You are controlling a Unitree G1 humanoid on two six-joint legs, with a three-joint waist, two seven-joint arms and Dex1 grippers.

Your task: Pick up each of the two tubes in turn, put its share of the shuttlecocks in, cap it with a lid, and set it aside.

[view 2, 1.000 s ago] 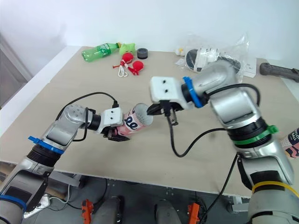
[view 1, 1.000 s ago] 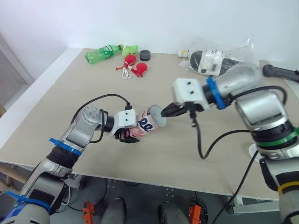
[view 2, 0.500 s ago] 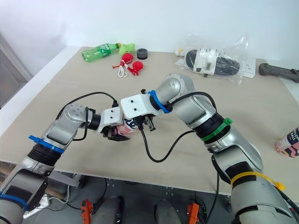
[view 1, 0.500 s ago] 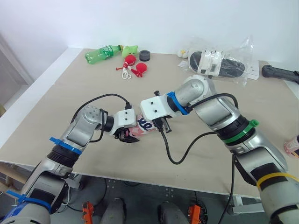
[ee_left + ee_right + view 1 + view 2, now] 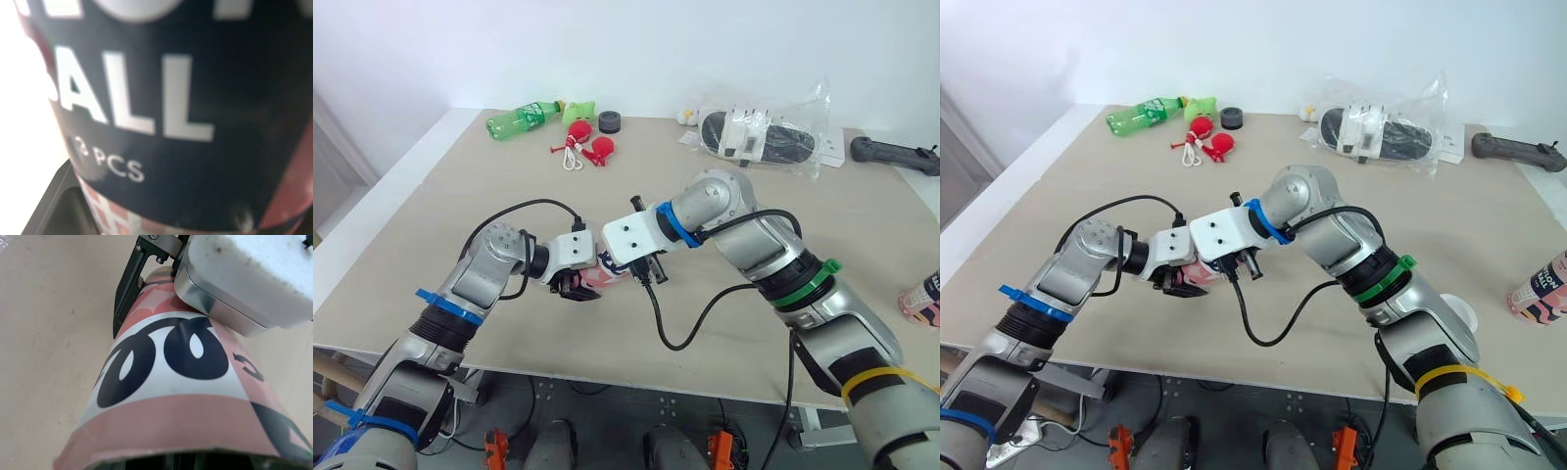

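Beige tabletop under a white wall. Near the middle of the near edge, the left gripper is clamped on the tube, which is held on its side with its mouth toward the other arm. One black finger lies along the tube's wall.

A second ago the right gripper hovered just off the open mouth. It has since driven right up to the rim, and whether it is open or closed I cannot tell. I judge that a shuttlecock is being pushed in, so loading of this tube is under way and no lid is on yet.

The tube is pink card with a white band, bold navy lettering and "3 PCS" printed on it. The second tube stands at the right edge, well apart.
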